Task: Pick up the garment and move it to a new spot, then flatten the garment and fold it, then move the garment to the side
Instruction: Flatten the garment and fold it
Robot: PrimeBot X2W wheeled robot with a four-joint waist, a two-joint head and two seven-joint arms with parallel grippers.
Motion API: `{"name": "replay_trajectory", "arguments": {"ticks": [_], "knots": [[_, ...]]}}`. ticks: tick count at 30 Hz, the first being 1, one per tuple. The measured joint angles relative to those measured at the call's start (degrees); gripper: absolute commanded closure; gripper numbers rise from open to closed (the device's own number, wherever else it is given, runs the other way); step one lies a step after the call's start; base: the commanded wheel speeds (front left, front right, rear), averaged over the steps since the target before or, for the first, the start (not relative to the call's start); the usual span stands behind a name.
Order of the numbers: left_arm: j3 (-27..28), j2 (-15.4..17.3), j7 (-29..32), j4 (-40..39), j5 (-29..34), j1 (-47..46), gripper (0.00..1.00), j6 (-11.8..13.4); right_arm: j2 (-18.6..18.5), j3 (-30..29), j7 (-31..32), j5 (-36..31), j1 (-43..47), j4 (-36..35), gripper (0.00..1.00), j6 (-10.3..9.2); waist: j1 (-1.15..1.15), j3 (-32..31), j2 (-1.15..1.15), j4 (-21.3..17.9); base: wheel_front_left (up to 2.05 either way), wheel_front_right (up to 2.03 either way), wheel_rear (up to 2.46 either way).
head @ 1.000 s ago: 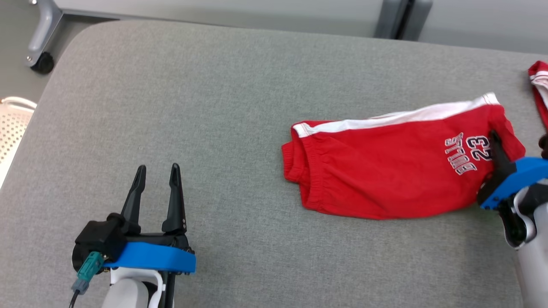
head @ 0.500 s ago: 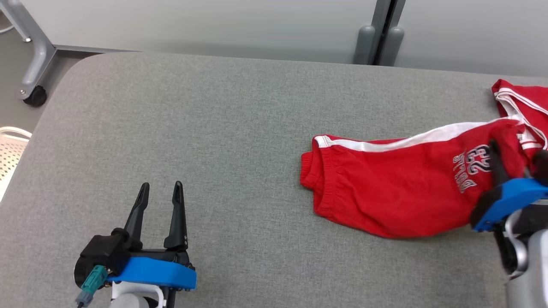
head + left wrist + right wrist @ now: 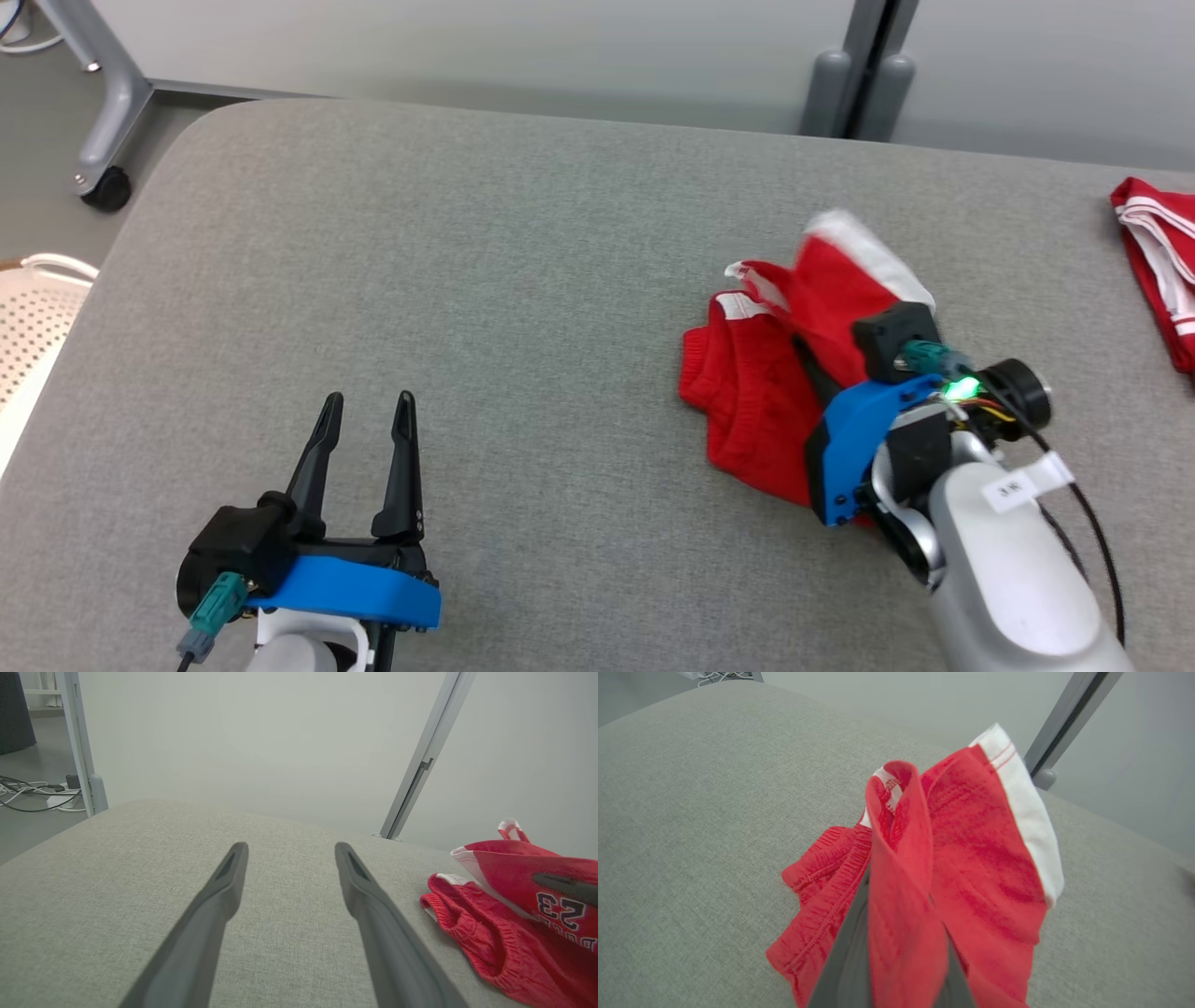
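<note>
The garment (image 3: 747, 411) is a pair of red shorts with white trim and a "23" print, on the right half of the grey padded table (image 3: 523, 280). My right gripper (image 3: 818, 362) is shut on its leg end and holds it lifted and doubled over the waistband half. In the right wrist view the red cloth (image 3: 971, 858) drapes between and over the fingers (image 3: 845, 961), hiding their tips. My left gripper (image 3: 369, 411) rests open near the table's front left, apart from the shorts. Its view shows the shorts (image 3: 490, 933) at the right and nothing between its fingers (image 3: 219, 896).
A second red and white garment (image 3: 1153, 252) lies at the table's right edge. A white perforated basket (image 3: 28, 317) stands off the left side. A caster leg (image 3: 107, 187) and a grey pole (image 3: 859, 84) stand behind the table.
My right gripper has swung left and up with the shorts' leg end, doubling the cloth over the waistband half. The camera has shifted. The left gripper has not moved.
</note>
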Motion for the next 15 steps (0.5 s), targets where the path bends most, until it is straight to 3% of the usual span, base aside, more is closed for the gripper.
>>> {"name": "replay_trajectory", "arguments": {"ticks": [6,7,8,9,15], "knots": [[-0.2,-0.1,0.0,0.1,-0.2,-0.4,0.0,0.0,1.1,2.9,-0.6,0.6,-3.9,9.5,1.0,0.0,0.0,0.6,0.0,2.0,0.0,0.0,0.0],[-0.2,-0.1,0.0,0.1,-0.2,-0.4,0.0,0.0,1.2,3.6,-0.6,1.1,-4.4,10.8,0.86,0.0,0.0,0.7,0.0,2.3,0.0,0.0,0.0],[-0.1,-0.1,0.0,0.0,-0.2,-0.4,0.0,0.0,1.2,4.5,-1.0,1.5,-4.6,11.7,0.05,0.0,0.01,0.7,0.0,2.5,0.0,0.0,0.0],[-0.1,-0.1,0.0,0.0,-0.2,-0.4,0.0,0.0,1.3,5.2,-1.3,2.1,-4.9,12.4,0.0,0.0,0.01,0.8,0.0,2.6,0.0,0.0,0.0],[0.5,-0.3,0.0,0.0,-0.1,0.0,0.0,0.0,1.4,15.2,-0.8,16.3,-4.6,10.6,0.0,0.0,0.0,0.3,0.0,2.7,0.0,0.0,0.0]]}}
